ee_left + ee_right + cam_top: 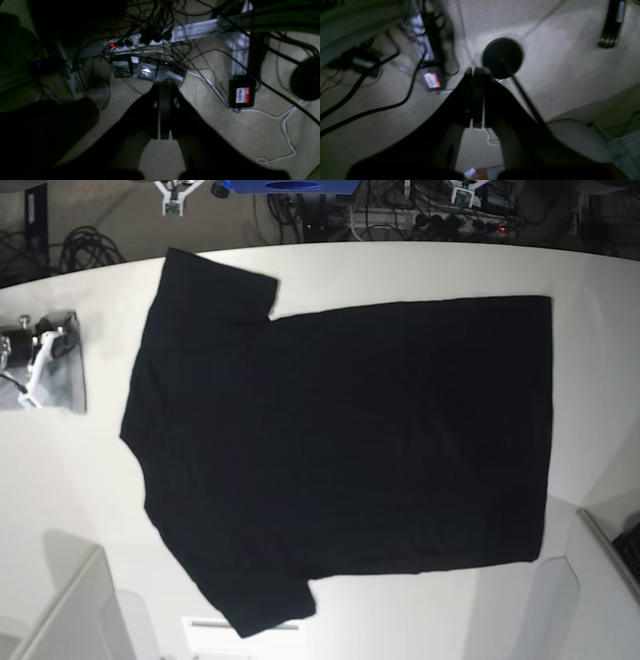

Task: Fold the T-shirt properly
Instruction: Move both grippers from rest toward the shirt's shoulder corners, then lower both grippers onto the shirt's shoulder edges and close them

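The black T-shirt [340,450] lies spread flat on the white table [400,270], neck end to the left and hem to the right. One sleeve points to the far edge and one to the near edge. No print or tag shows. My left gripper [165,87] is shut and empty, hanging over the carpeted floor and its cables. My right gripper [478,75] is also shut and empty, over the floor. Neither gripper is over the shirt, and neither shows clearly in the base view.
A small grey mirror-like panel showing a reflection of a robot arm lies at the table's left edge. Grey bins stand at the near left [70,610] and near right [600,550]. On the floor are a power strip [140,40], a labelled black box [242,93] and a round black base [502,57].
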Robot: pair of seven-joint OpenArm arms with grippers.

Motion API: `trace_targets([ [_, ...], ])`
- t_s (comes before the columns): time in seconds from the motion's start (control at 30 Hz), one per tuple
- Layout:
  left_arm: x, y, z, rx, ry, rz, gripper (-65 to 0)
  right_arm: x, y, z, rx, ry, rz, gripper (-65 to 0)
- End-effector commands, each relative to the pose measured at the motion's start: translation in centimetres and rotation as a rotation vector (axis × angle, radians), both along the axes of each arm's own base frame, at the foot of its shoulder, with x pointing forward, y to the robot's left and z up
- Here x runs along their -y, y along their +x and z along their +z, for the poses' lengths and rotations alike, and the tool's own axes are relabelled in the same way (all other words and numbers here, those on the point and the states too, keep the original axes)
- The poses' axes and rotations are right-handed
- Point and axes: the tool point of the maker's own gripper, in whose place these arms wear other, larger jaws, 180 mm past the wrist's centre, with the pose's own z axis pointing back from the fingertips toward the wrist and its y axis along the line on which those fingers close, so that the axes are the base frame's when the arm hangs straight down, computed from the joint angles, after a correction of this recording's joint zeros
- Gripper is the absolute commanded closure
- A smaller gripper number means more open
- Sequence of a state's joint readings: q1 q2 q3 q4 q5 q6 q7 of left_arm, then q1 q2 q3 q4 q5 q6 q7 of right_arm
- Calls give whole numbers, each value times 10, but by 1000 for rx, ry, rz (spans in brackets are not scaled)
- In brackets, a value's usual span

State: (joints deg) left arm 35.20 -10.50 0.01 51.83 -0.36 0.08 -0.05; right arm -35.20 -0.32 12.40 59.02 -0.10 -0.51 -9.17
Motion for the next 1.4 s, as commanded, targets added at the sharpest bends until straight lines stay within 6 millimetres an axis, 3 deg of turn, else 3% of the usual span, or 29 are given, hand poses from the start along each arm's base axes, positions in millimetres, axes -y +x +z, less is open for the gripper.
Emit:
trace_targets([
  [0.0,-4,-6,7,7,10,-10,0,0,-6,7,6,-3,-10,0],
  [0.27,-6,19,73,178,12,-46,0,6,19,63,125,-48,-69,0],
  [0.57,-36,59,132,347,55,8,0,12,64,125,274,-89,-54,0],
  [0.63,-34,66,144,376,23,20,0,14,74,134,294,-94,-52,0],
  [0.77,-10,77,171,432,-114,34,0,14,96,158,351,-102,-44,0],
  [0.9,-22,86,192,489,-116,85,0,15,118,178,431,-112,-35,0],
  [1.37,-89,108,225,635,-59,303,0,-20,165,192,614,218,-276,0],
])
